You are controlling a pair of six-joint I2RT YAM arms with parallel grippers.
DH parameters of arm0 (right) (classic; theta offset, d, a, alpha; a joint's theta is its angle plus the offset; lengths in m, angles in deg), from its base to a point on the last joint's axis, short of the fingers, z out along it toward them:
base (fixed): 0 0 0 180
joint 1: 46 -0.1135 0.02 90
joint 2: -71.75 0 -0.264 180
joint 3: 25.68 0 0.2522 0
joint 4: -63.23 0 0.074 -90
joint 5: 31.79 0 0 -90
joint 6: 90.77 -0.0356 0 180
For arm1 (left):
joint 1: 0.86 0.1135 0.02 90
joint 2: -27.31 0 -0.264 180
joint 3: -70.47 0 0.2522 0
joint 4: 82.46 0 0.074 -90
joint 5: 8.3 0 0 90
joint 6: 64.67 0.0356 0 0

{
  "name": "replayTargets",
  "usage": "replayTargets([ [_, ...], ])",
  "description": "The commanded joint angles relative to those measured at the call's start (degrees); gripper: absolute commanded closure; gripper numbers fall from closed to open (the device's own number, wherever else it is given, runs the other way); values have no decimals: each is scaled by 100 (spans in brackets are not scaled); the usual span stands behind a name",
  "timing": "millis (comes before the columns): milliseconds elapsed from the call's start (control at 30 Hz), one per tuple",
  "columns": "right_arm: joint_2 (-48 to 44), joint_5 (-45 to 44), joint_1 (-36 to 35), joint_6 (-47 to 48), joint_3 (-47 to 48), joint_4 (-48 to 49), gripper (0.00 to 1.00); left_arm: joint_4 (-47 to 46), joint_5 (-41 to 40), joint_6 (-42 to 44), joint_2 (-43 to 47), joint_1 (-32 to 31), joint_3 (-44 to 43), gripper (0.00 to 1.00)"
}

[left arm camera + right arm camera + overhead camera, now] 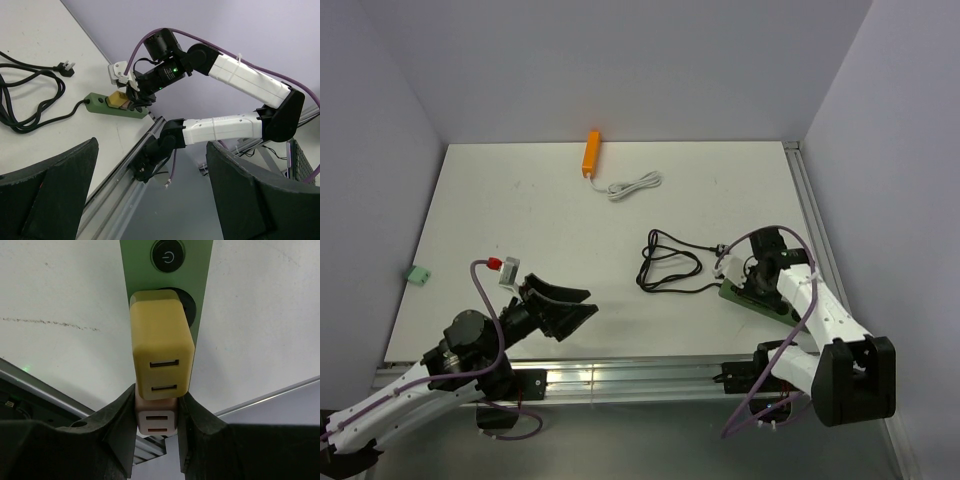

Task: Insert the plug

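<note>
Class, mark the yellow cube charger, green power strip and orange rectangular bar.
yellow cube charger (163,376): right wrist view, port face.
green power strip (96,101): left wrist view, cable end.
orange rectangular bar (591,153): top view, middle.

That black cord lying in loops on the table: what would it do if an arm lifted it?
The black cord lies in loose loops, so it is probably floppy and would sag rather than lift as one. It runs into the green power strip, so a hard pull would likely drag that too.
</note>
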Motion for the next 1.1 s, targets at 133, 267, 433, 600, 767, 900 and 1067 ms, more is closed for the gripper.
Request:
replayTargets([
  [133, -381, -205, 133, 366, -292, 703, 58, -151, 68, -122, -71, 3, -28, 5],
  [267, -1023, -160, 133, 269, -125, 545, 0, 7, 42, -96, -106, 3, -177, 5],
  [433, -2016, -160, 220, 67, 156, 360, 0, 279, -28, -193, -159, 3, -318, 5],
  [600, -3025, 329, 142, -899, 648, 990, 0, 1034, -581, -386, -396, 3, -765, 1],
  [767, -3485, 1693, 115, -3041, 745, 2140, 0, 2466, -1478, -509, -1167, 3, -1723, 0],
  [900, -2977, 1459, -112, -5428, 1070, 2697, 0, 3530, -2014, -536, -1995, 3, -2558, 1],
  [1067, -1871, -1197, -2346, -7277, 1720, 2627, 0, 4356, -2794, -526, -2663, 3, -3260, 1],
])
